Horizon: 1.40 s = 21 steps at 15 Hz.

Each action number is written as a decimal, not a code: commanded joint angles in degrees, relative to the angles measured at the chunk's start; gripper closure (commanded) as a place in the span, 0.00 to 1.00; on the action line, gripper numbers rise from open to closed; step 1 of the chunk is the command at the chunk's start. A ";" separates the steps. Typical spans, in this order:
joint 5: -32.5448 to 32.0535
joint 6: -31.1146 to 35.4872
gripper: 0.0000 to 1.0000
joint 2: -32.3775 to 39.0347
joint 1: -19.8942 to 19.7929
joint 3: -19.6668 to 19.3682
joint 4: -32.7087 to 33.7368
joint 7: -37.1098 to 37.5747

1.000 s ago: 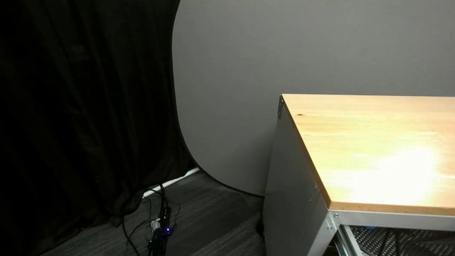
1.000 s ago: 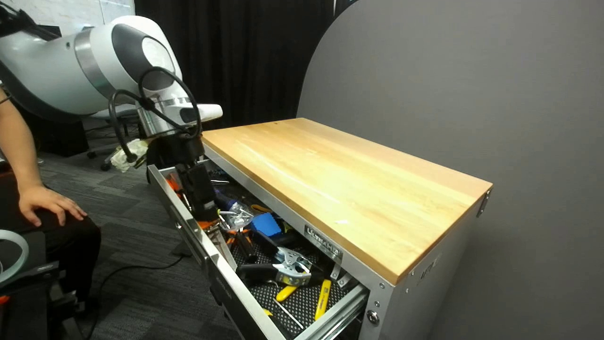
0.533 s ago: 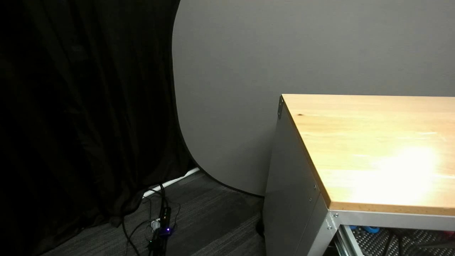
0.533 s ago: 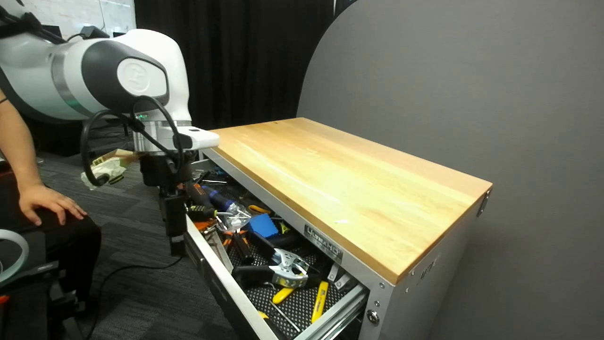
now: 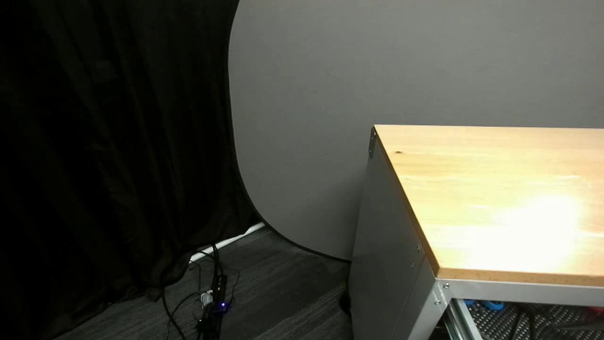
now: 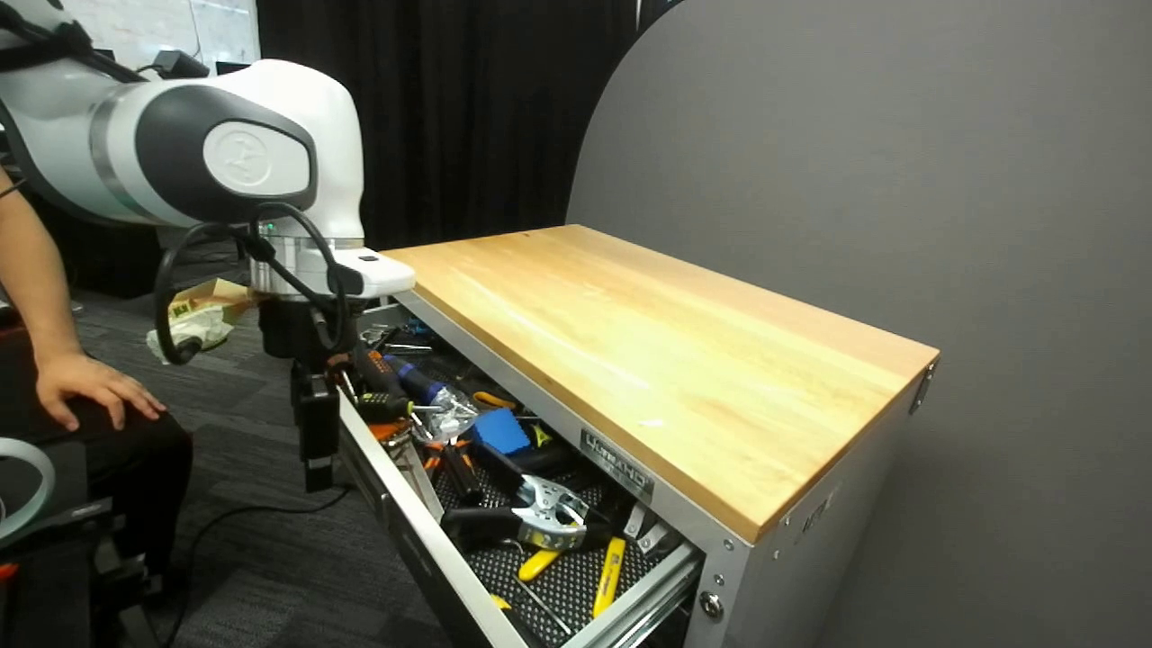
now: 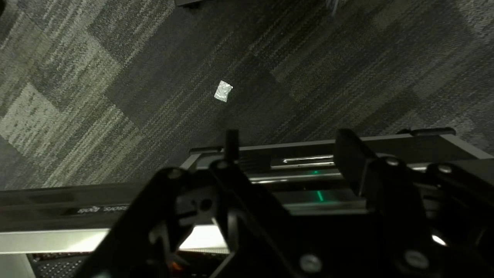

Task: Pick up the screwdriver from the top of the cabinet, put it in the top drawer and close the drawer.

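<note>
Cabinet (image 6: 666, 369), wood-topped, pale-rimmed drawer (image 6: 438, 542) open

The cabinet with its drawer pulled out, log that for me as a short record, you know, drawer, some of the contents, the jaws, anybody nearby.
cabinet: grey sides, light wood-grain surface
top drawer: open, not yet closed
some contents: spring clamp, blue block, yellow tool, screwdriver-like tool
jaws: parted, nothing between them, outside the drawer's front, pointing down
person's hand: resting on a dark-clothed leg
unsure: whether the screwdriver-like tool is the one to be stored
</note>
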 commanded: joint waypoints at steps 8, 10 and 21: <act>-0.26 11.32 0.94 2.02 -0.28 -1.80 -0.33 -1.36; 0.43 13.03 0.93 3.12 -0.38 -2.29 0.01 -1.84; 1.43 20.55 0.91 9.72 1.70 -4.99 5.58 -3.33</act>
